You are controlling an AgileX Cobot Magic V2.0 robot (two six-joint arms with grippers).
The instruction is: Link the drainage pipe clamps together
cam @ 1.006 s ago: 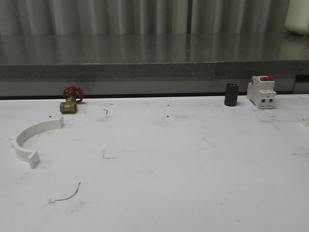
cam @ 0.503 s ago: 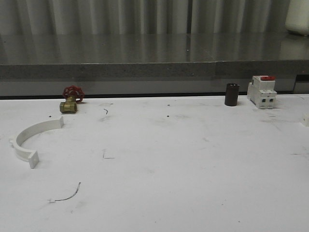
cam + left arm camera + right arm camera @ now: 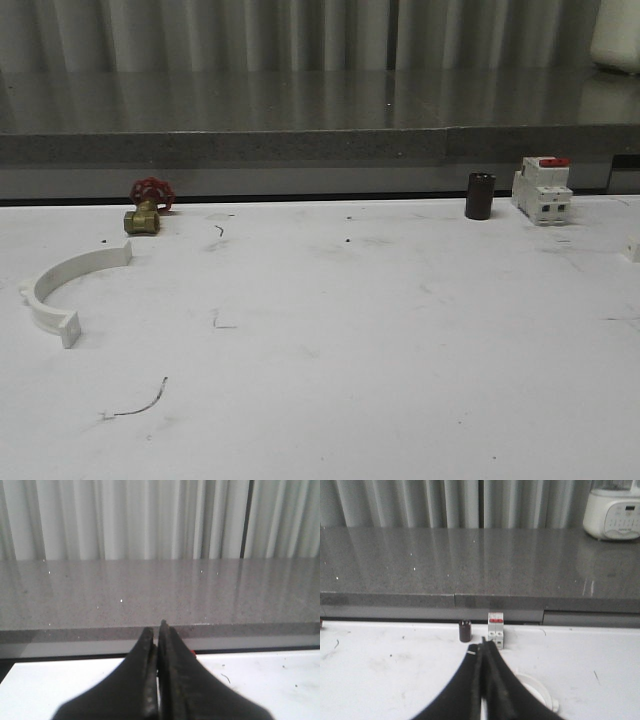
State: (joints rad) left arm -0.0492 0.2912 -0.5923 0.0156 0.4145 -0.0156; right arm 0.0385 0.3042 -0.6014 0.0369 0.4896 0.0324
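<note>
Evidently nothing on the table is changing across the last second: one drainage pipe clamp (image 3: 62, 290) is lying untouched at the table's (image 3: 380, 370) left, near the brass valve (image 3: 146, 209), while the second clamp (image 3: 532, 687) is sitting partly hidden behind the right gripper (image 3: 483, 680). Left gripper (image 3: 157, 680) and right gripper are both staying closed and empty (raised above the table), so joining is not yet starting.

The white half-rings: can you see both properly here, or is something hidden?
- First pipe clamp: whole in the front view.
- Second pipe clamp: in the right wrist view the shut right gripper covers most of it.
- White bit at the table's right edge, front view: cut off by the frame, can't be identified.
</note>
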